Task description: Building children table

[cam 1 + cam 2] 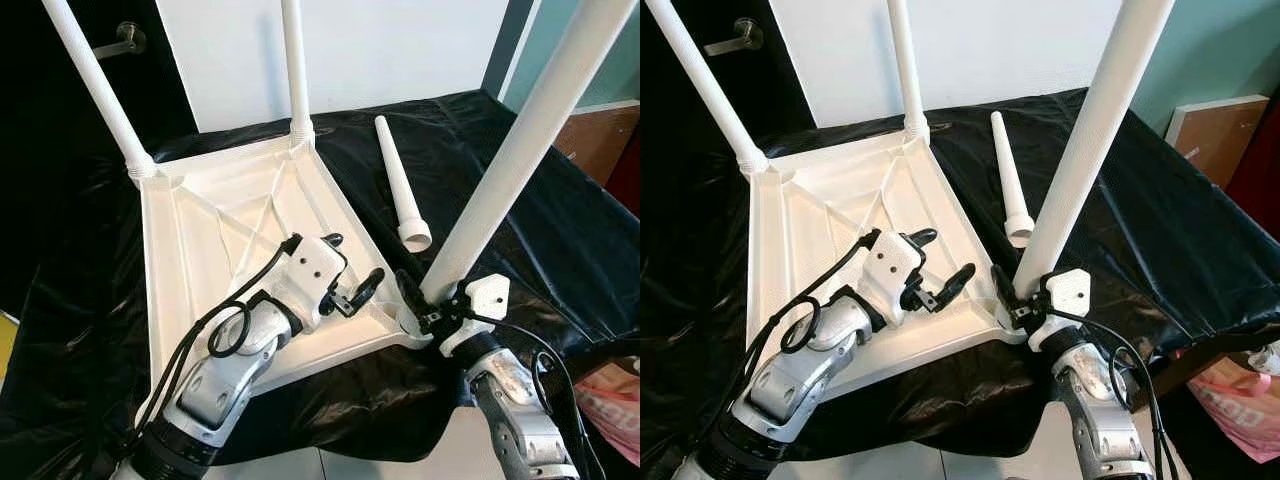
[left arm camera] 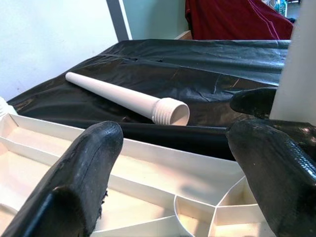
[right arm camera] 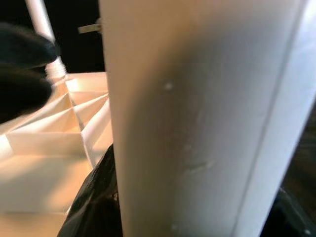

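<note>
- The white children's table (image 1: pixel 215 235) lies upside down on a black-covered tabletop (image 1: pixel 560 230), two legs already upright at its far corners.
- Right end effector (image 1: pixel 428 300) is clamped round the base of a third leg (image 1: pixel 520 150), right at the near right corner socket; the leg leans a touch.
- Left end effector (image 1: pixel 350 272) hovers over the table's underside just beside that corner, fingers (image 2: pixel 91 163) spread wide, holding nothing.
- A loose leg (image 1: pixel 400 185) lies on the black sheet beyond, apart from both.
- A pink bag, I think (image 1: pixel 610 400), sits off at the right.
</note>
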{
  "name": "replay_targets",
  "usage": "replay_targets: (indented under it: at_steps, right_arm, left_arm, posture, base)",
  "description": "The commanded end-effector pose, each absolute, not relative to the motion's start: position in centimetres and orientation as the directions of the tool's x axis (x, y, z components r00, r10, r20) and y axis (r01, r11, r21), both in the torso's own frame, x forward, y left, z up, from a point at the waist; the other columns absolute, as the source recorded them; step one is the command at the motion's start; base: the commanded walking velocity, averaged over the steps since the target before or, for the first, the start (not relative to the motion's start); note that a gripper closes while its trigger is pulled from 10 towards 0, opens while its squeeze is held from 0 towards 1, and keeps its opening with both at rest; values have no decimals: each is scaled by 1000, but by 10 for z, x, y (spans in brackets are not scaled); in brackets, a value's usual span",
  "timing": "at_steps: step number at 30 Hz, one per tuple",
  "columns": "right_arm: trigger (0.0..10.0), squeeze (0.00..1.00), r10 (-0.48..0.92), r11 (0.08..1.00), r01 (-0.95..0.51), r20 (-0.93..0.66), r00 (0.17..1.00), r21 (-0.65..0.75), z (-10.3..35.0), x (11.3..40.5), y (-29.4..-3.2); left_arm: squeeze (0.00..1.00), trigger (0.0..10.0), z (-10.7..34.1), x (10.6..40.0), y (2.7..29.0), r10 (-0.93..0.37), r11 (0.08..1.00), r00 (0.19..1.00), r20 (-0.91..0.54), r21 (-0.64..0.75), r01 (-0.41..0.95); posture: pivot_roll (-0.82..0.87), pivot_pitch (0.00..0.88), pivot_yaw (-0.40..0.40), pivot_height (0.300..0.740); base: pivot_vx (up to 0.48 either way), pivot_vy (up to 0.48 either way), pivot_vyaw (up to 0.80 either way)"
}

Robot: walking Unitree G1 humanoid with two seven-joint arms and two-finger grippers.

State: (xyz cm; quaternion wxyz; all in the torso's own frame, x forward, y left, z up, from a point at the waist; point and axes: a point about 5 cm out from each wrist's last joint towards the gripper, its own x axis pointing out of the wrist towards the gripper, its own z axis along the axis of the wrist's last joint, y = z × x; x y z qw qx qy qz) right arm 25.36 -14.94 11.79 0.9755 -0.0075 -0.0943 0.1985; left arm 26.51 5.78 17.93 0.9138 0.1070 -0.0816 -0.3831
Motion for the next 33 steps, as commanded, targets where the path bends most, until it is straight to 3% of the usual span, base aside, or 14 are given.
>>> replay_targets:
  at_steps: [1, 13, 33]
  right_arm:
    - [10000, 0, 396, 918, -394, 34, 918, -40, 87, 244, -151]
    - [10000, 0, 442, 875, -427, 18, 897, -229, 70, 232, -150]
    - [10000, 0, 340, 939, -342, -42, 939, -48, 59, 240, -155]
  left_arm:
    - [0, 10000, 179, 262, 56, -774, 618, 632, 44, 269, 739]
    - [0, 10000, 180, 261, 56, -776, 616, 630, 43, 269, 740]
    - [0, 10000, 180, 261, 57, -783, 604, 621, 34, 279, 747]
  posture:
    - [-161, 72, 36, 740]
    - [-156, 70, 38, 740]
    - [-152, 57, 55, 740]
  base:
    - [0, 0, 0]
    - [0, 0, 0]
    - [0, 0, 0]
